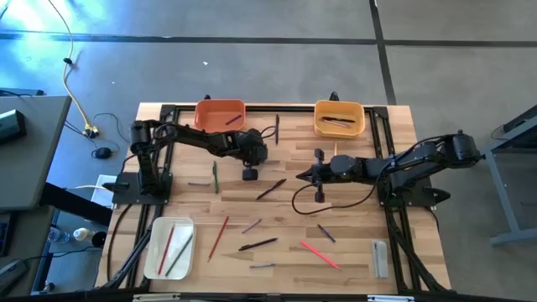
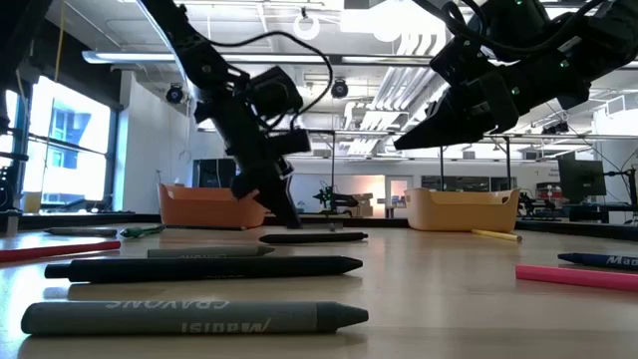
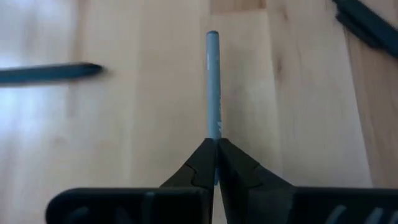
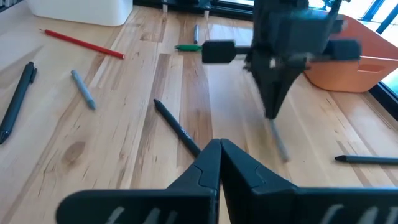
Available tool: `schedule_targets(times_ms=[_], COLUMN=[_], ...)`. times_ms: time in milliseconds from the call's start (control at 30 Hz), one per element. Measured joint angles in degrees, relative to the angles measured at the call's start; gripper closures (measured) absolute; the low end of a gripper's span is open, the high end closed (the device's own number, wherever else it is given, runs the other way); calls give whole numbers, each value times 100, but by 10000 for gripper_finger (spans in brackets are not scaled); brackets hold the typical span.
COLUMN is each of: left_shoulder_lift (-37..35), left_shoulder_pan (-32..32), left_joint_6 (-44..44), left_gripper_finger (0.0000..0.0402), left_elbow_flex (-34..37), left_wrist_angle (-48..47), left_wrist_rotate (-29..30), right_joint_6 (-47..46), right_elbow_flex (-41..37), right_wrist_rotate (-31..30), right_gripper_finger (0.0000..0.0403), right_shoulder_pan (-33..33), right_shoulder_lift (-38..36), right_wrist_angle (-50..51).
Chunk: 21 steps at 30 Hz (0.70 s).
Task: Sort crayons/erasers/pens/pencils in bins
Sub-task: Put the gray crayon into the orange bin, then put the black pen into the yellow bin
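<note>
My left gripper [image 1: 252, 156] points down over the far middle of the table, near the orange bin [image 1: 220, 113], and is shut on a grey crayon [image 3: 212, 81]. The right wrist view shows the same crayon [image 4: 278, 142] under the left gripper. My right gripper [image 1: 300, 176] is shut and empty, level above the table's middle, beside a black pen [image 1: 270, 190] lying flat. The yellow-orange bin [image 1: 339, 117] holds dark pens. The white bin [image 1: 170, 247] holds a red and a green pencil. More pencils, red [image 1: 218, 236], pink-red [image 1: 320, 254] and green [image 1: 215, 177], lie on the table. My left gripper pinches the grey crayon by its upper end [image 3: 214, 132] between the two fingertips. The fingers [image 4: 272, 106] come from above, pointing down, in line with the crayon. It hangs below them, slightly tilted; whether its lower end [image 4: 285, 155] touches the table I cannot tell.
Loose crayons and a black pen [image 1: 258, 244] lie scattered over the near half of the table. A clear-grey block [image 1: 379, 257] sits near the right near corner. A dark stick [image 1: 277, 127] lies between the two far bins. Black frame rails run along the table's edges.
</note>
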State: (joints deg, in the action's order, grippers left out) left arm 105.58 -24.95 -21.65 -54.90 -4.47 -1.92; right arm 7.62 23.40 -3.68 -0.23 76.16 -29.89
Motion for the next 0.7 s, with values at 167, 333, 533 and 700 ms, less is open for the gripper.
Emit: schedule_targets(times_ms=[167, 333, 533, 700], left_shoulder_lift=[-432, -963, -1681, -1881], left_shoulder_pan=[0, 26, -41, -131], left_joint_6=[4, 31, 192, 284], left_gripper_finger=[401, 400, 401, 401], left_elbow_flex=[-10, -10, -19, -21], left_wrist_angle=[-463, -965, -1448, -1566], left_wrist_rotate=[201, 601, 1107, 788], right_joint_6=[-11, -11, -11, -11], right_elbow_flex=[-2, -2, -2, -2], right_wrist_rotate=[-13, -11, -9, -7], right_gripper_finger=[403, 403, 403, 403], right_shoulder_pan=[0, 0, 0, 2], right_shoulder_lift=[0, 0, 0, 0], right_wrist_angle=[13, 35, 49, 50])
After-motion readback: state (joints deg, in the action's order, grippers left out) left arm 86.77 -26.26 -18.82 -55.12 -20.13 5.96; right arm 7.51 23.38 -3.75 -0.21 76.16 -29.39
